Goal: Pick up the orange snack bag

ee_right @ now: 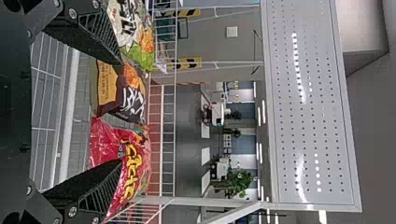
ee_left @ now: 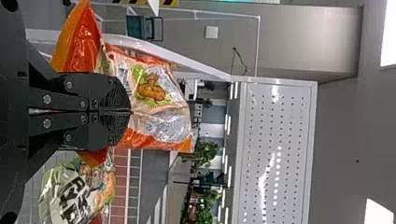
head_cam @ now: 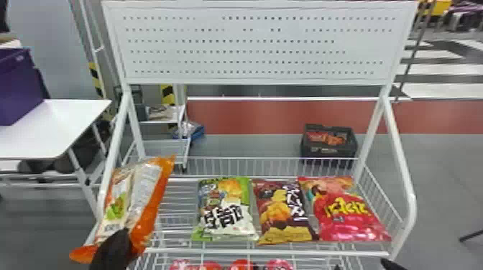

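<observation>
At the left end of a white wire shelf [head_cam: 266, 252], the left gripper [head_cam: 121, 240] clamps the orange snack bag [head_cam: 148, 206] near its lower end, fingers nearly together. The bag's long axis slants up and rightward, perhaps tipping away. The right gripper [head_cam: 362, 265] gapes wide, empty.

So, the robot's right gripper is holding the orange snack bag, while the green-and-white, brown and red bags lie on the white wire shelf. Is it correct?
The side is wrong: the left wrist view shows the left gripper holding the orange snack bag. The green-and-white, brown and red bags lie on the white wire shelf.
</observation>
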{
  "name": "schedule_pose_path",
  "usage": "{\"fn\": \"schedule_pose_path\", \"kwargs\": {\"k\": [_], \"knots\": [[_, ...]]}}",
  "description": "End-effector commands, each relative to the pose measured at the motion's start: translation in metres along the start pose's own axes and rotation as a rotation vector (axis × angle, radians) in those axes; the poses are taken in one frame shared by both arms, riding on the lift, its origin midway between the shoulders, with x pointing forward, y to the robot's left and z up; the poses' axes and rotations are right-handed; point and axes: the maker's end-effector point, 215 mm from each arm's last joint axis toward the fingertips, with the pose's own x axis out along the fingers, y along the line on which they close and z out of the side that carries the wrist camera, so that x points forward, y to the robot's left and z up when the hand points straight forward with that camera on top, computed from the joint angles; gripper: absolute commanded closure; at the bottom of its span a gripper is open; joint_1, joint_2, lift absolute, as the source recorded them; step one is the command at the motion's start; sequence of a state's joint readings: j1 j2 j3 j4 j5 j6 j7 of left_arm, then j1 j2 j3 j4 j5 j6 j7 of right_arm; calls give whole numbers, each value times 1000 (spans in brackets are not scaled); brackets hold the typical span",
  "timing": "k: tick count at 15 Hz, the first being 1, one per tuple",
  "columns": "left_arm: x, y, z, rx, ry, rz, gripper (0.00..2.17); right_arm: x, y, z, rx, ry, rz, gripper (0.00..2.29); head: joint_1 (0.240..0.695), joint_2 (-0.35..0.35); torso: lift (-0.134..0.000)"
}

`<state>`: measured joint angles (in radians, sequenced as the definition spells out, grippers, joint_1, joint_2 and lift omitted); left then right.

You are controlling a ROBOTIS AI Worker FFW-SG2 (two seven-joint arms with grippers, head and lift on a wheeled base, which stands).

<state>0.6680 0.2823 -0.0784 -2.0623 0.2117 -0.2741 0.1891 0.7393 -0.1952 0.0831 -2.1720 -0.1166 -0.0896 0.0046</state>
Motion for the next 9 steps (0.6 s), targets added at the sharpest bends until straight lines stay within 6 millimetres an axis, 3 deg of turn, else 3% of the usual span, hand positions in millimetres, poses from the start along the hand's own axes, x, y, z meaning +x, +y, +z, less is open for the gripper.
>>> {"fn": "schedule_pose_path", "kwargs": {"k": [1, 5, 9], "knots": [[-14, 8, 6, -1, -26, 11, 1379, 0, 1, 0, 0, 0, 2, 144, 499, 0, 0], [-34, 18, 7, 6, -39, 17, 1382, 0, 3, -2, 2, 2, 5, 144, 499, 0, 0], [-50, 15, 5, 15, -40, 1, 1379, 2, 4, -4, 3, 4, 6, 144, 499, 0, 0]]}}
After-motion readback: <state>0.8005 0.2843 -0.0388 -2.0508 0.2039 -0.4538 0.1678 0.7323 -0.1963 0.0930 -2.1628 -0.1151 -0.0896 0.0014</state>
